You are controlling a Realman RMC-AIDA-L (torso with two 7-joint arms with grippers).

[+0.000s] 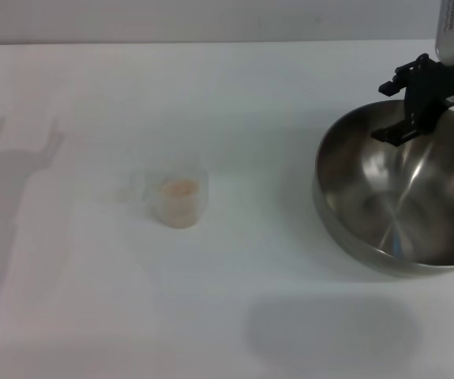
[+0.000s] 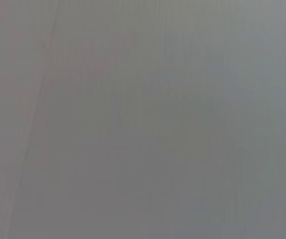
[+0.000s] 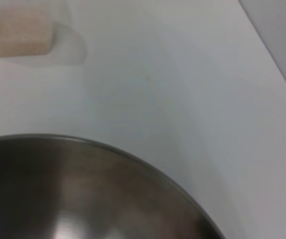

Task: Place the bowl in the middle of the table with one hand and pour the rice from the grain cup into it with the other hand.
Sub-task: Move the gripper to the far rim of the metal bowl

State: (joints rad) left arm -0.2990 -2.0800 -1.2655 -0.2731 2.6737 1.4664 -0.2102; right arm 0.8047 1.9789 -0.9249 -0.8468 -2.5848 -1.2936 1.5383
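Note:
The steel bowl rests on the white table at the right edge of the head view. My right gripper hangs over its far rim, open, with one black finger outside the rim and the other inside. The clear grain cup stands left of centre, well apart from the bowl, with the rice as a tan patch in it. In the right wrist view the bowl fills the lower part, and the grain cup with the rice shows beyond it. My left gripper is out of view.
A forked shadow of an arm falls on the table's left side. A soft dark shadow lies in front of the bowl. The left wrist view shows only a plain grey surface.

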